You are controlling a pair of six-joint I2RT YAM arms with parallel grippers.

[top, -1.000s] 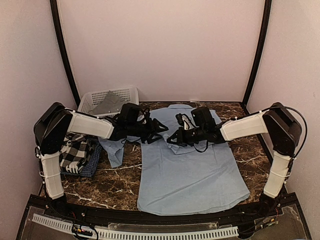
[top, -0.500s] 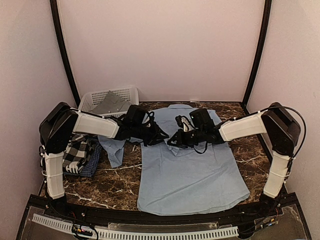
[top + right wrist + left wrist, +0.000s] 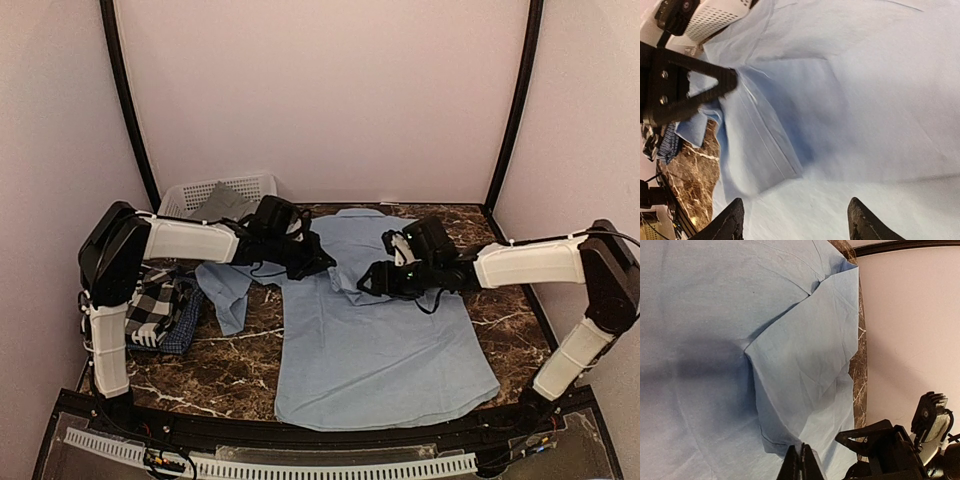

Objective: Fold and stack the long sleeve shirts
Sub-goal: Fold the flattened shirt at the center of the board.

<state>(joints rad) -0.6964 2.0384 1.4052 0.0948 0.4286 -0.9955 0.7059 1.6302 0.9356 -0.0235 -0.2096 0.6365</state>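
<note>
Clamped tight on light blue shirt [image 3: 380, 350] fabric at its 11 o'clock: left gripper [image 3: 801, 460]. At 4 o'clock from it, spread wide and empty above shirt: right gripper [image 3: 796, 225].

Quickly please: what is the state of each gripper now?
Left gripper: closed, apparently pinching the light blue shirt at a fold edge.
Right gripper: open, holding nothing.

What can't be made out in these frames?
- Left pincer: shut, but whether it pinches the light blue shirt is unclear. Its own fingers cover the contact in the left wrist view, and it shows only small in the top view.
- Grey garment in the white basket: partly behind the left arm, top view.
- Checked shirt pile: left part behind the same arm, top view.
- Right wrist view: cloth blurred, seams unreadable.
</note>
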